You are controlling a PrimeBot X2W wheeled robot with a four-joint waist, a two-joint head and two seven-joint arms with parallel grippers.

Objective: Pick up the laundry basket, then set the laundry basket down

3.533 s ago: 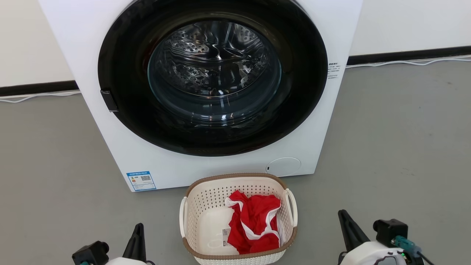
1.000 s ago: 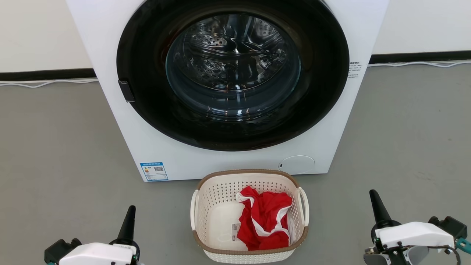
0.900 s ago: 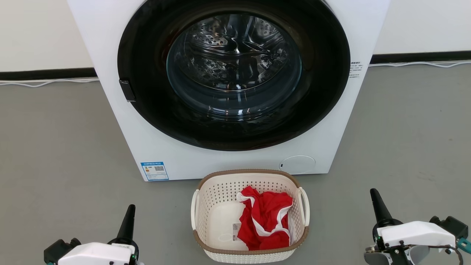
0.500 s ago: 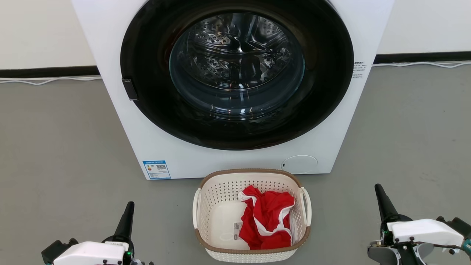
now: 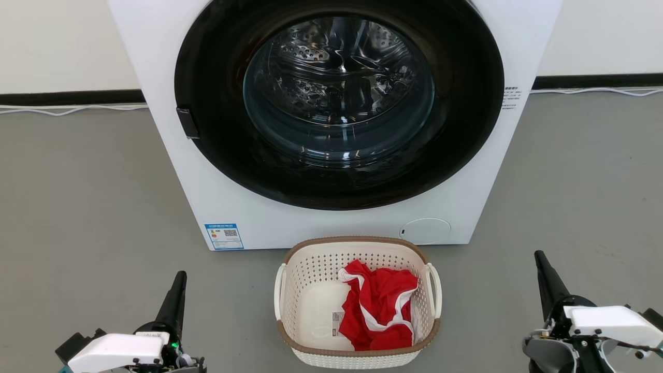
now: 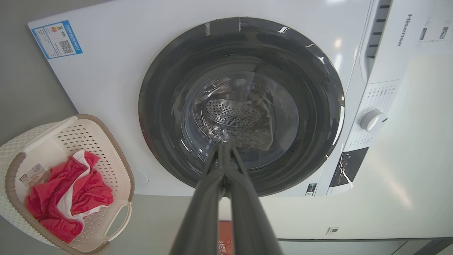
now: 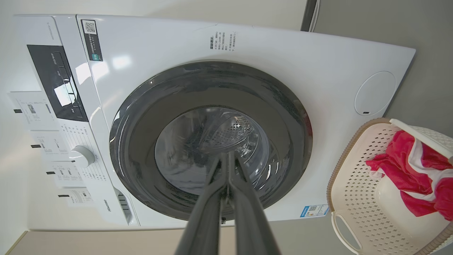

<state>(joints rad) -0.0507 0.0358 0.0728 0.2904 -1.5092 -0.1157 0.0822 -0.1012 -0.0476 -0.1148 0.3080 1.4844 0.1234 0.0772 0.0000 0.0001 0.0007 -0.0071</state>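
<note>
The grey floor (image 5: pixel 77 197) runs back to a pale wall with a dark skirting strip. On it stands a white front-loading washing machine (image 5: pixel 155 62), its round black-framed glass door (image 5: pixel 336 103) shut, with the steel drum showing through. A blue label (image 5: pixel 224 235) sits at the washer's lower left corner and a round cap (image 5: pixel 424 230) at its lower right.

Just in front of the washer, right up against it with no floor showing between, the laundry basket (image 5: pixel 311 269) rests on the floor between the two arms. It is cream, perforated, with a brown rim and a loop handle on each side. A crumpled red garment with white trim (image 5: pixel 380 311) lies in its right half, and a small sticker (image 5: pixel 337 317) shows on the bare floor of the basket beside the cloth.

The left claw (image 5: pixel 179 277) hangs well to the left of the basket and the right claw (image 5: pixel 541 261) well to the right, neither touching it. Both point toward the washer. In the wrist views each claw's two dark fingers (image 6: pixel 208 198) meet at the tips, clenched on nothing.
</note>
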